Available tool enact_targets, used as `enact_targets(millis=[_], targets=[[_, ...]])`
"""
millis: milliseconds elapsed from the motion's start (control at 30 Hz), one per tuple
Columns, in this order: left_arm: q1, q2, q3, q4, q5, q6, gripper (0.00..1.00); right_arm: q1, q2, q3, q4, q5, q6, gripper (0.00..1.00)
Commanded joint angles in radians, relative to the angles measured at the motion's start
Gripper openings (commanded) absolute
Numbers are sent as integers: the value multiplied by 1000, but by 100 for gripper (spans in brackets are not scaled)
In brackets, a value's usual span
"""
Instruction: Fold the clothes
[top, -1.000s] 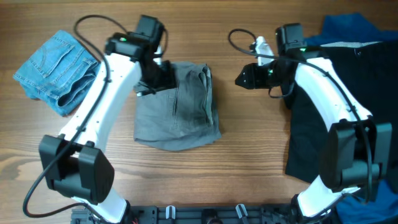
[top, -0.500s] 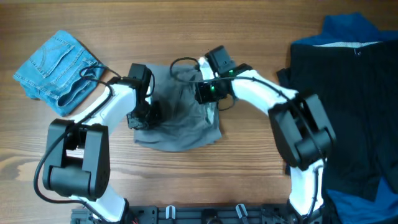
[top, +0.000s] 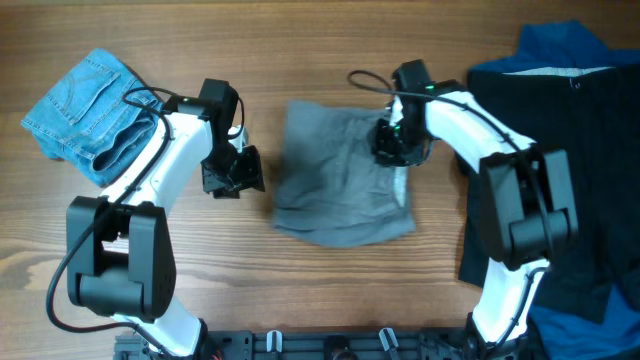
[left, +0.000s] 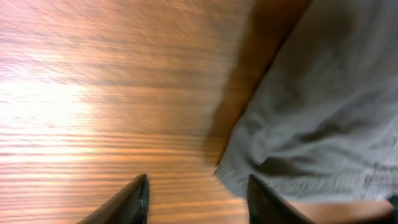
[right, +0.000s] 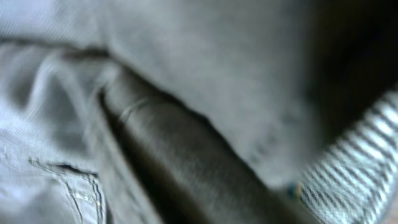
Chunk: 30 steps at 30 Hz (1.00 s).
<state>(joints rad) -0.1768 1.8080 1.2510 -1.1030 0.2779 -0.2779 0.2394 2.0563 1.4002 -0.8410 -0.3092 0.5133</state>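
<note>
The grey shorts lie folded in a rough square at the table's middle. My right gripper sits on their upper right edge, and the shorts have travelled with it, so it appears shut on them. The right wrist view shows only blurred grey cloth very close, with a striped inner lining at its right; the fingers are hidden. My left gripper is just left of the shorts, over bare wood. In the left wrist view it is open and empty, with the shorts' corner by its right finger.
Folded light-blue denim shorts lie at the far left. A black garment is spread at the right, over a dark-blue piece at the top right corner. Both arms' cables loop above the table.
The grey shorts have slid to the right along with my right gripper. My left gripper has come off the shorts and now sits beside their left edge.
</note>
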Motion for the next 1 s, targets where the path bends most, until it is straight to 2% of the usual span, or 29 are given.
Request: enact_targets(millis=[0, 67, 133, 200, 233, 267, 333, 400, 500, 633, 700, 767, 867, 967], targets=[[-35, -3, -48, 51, 161, 5, 29, -24, -104, -18, 0, 64, -13, 6], [-75, -3, -101, 143, 225, -38, 14, -24, -182, -18, -1, 65, -84, 6], [-124, -3, -148, 230, 320, -46, 6, -24, -250, -18, -2, 65, -122, 7], [-175, -3, -176, 261, 316, -48, 4, -24, -296, -18, -2, 65, -121, 8], [-201, -1, -195, 272, 248, -90, 4, -24, -314, -18, -1, 65, -121, 8], [-223, 5, -221, 283, 154, -187, 4, -24, -323, -18, -2, 65, -121, 8], [-244, 21, -285, 326, 60, -291, 4, -24, -324, -18, -4, 65, -121, 8], [-236, 50, -393, 451, 49, -373, 4, -24, -324, -18, -5, 64, -127, 9], [-158, 96, -433, 521, -8, -437, 4, -8, -323, -19, 10, 42, -256, 10], [44, 96, -352, 547, 56, -434, 4, 35, -298, -19, 76, 44, -409, 15], [158, 96, -225, 562, 62, -344, 4, 45, -256, -19, 141, 65, -404, 17], [212, 96, -111, 549, 62, -247, 4, 43, -214, -19, 179, 125, -366, 17], [248, 96, 87, 430, 63, -141, 6, 42, -139, -19, 187, 119, -354, 17], [233, 96, 261, 232, 66, -40, 12, 44, -66, -19, 111, -66, -386, 14]])
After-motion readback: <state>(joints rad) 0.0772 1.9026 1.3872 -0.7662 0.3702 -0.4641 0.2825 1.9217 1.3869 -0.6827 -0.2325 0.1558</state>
